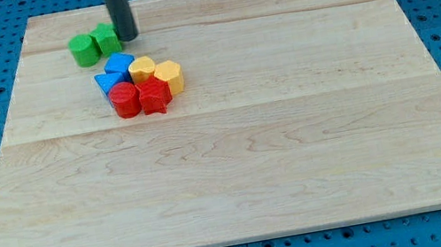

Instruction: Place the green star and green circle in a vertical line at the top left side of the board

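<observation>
The green circle (84, 50) and the green star (106, 39) sit side by side, touching, near the top left of the wooden board (237, 166). The circle is on the view's left, the star on its right. My tip (128, 37) rests on the board just right of the green star, touching or nearly touching it. The dark rod rises out of the view's top.
A tight cluster lies just below and right of the green blocks: two blue blocks (115, 69), two yellow blocks (156, 71), a red circle (123, 99) and a red star (153, 97). Blue pegboard surrounds the board.
</observation>
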Available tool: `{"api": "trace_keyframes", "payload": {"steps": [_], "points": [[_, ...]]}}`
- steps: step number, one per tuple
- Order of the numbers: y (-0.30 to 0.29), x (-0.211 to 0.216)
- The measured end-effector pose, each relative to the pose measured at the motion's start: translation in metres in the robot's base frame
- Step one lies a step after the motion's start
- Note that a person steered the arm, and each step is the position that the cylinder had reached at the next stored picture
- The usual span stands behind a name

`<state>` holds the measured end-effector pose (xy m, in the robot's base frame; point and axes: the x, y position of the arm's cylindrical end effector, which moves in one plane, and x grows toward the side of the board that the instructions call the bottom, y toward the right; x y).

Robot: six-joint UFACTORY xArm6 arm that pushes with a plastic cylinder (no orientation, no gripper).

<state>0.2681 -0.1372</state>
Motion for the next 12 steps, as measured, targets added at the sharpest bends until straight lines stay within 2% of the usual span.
{"api": "trace_keyframes", "payload": {"steps": [1, 3, 4, 7, 8, 9, 10, 11, 12], "points": [[-0.035, -0.022], [0.019, 0.006], [-0.019, 0.035], [-0.025, 0.0], [-0.023, 0.004], [-0.063, 0.042], [-0.085, 0.037], [-0.056, 0.028], [-0.052, 0.028]]}}
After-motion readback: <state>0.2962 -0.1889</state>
